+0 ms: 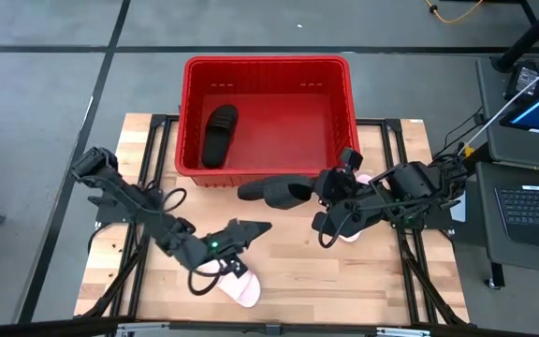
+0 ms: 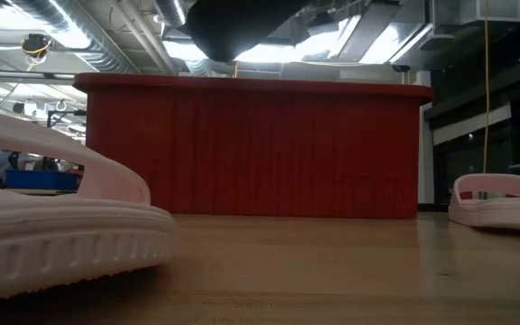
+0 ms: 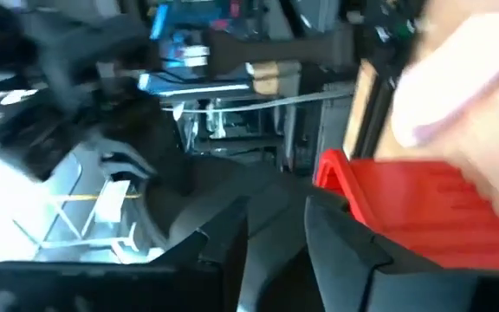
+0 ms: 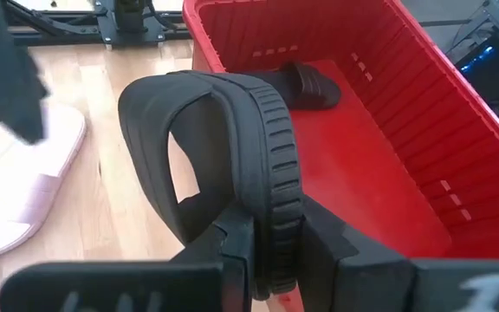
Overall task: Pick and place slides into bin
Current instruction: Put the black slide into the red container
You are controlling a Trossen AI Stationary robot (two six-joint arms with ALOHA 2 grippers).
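The red bin (image 1: 265,62) stands at the table's far middle. One black slide (image 1: 219,135) lies flat in its left part and also shows in the right wrist view (image 4: 306,84). My right gripper (image 1: 318,192) is shut on a second black slide (image 1: 271,192) just near of the bin's near wall. One pink slide (image 1: 239,287) lies on the table by the near edge. Another pink slide (image 1: 352,231) lies partly under my right arm. My left gripper (image 1: 255,227) is open and empty above the table, just far of the near pink slide. My right gripper pinches the black slide's sole (image 4: 275,234) between its two fingers, one finger on the footbed side by the strap (image 4: 158,104) and one on the underside. The fingers slant down from the table's right. The slide is on its edge, lifted clear of the table, sticking out toward the left.
The bin's front wall (image 2: 251,149) fills the middle of the low view, with the pink slides at its left (image 2: 61,226) and right (image 2: 499,200). Bare wood lies between the two pink slides. A laptop (image 1: 536,201) stands off the table's right edge.
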